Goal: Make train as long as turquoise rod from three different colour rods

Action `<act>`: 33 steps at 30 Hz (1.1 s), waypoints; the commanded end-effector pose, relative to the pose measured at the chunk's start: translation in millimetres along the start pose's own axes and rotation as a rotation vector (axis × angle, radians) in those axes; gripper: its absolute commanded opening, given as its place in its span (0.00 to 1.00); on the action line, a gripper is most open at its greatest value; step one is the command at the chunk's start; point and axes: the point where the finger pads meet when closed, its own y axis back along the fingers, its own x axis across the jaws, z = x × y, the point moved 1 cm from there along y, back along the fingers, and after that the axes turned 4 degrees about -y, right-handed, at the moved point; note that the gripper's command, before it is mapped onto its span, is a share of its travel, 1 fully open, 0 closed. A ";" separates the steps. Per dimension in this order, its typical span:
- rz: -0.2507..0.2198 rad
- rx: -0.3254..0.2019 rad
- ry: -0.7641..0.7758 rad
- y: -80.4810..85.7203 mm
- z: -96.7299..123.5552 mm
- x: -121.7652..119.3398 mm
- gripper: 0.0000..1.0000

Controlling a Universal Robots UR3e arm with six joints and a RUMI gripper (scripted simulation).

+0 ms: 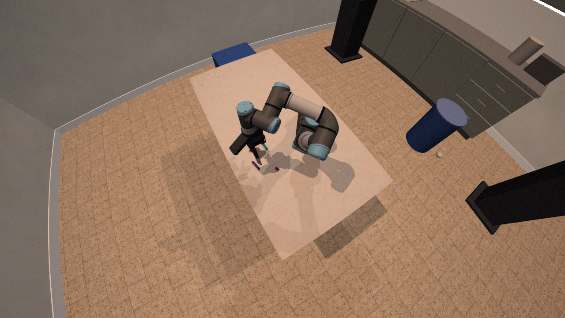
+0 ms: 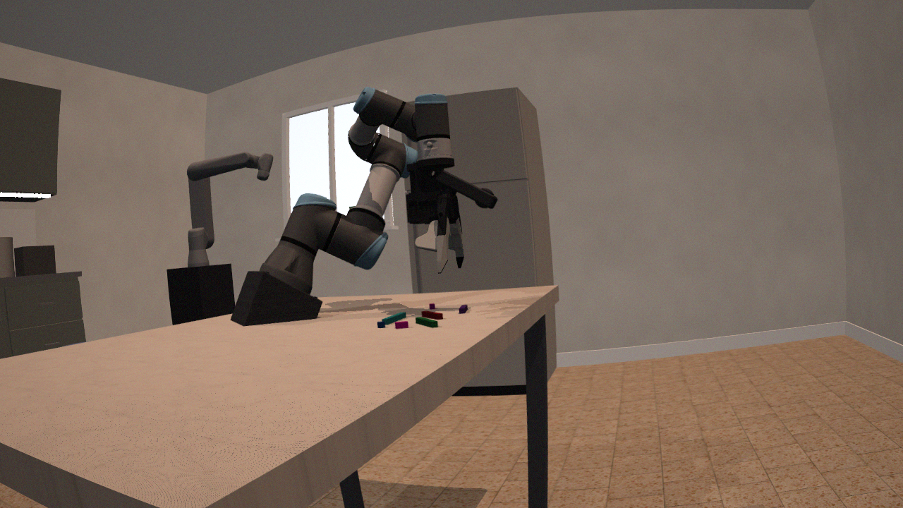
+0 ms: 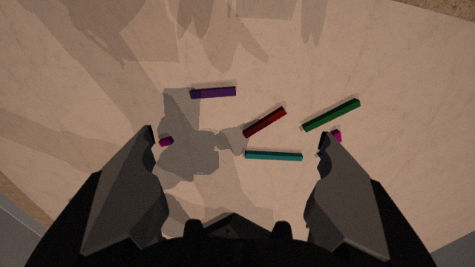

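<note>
My gripper [image 3: 237,129] [image 2: 451,265] is open and empty, high above the table. In the wrist view a turquoise rod [image 3: 274,155] [image 2: 394,317] lies below and between the jaws. A red rod [image 3: 264,122] [image 2: 432,314] lies slanted beyond it, and a purple rod [image 3: 213,92] [image 2: 463,308] [image 1: 256,165] lies further up. A green rod [image 3: 331,115] [image 2: 427,322] lies to the right. One magenta rod [image 3: 166,141] [image 2: 432,306] [image 1: 277,168] is by the left fingertip, another magenta rod [image 3: 336,136] [image 2: 401,324] by the right. A blue rod [image 2: 381,324] [image 3: 320,155] is mostly hidden behind the right jaw. No rods touch visibly.
The rods lie near one long edge of the table [image 1: 292,229] [image 2: 302,404]. The arm's base [image 2: 274,303] stands on the table beside them. A blue bin [image 1: 434,126] and black pedestals [image 1: 351,31] stand on the floor away from the table.
</note>
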 end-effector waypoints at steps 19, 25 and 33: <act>0.006 0.000 0.420 2.1 4.0 26.1 1.00; 0.006 -0.001 0.498 2.2 5.7 30.9 1.00; 0.007 -0.002 0.631 2.6 8.7 39.6 1.00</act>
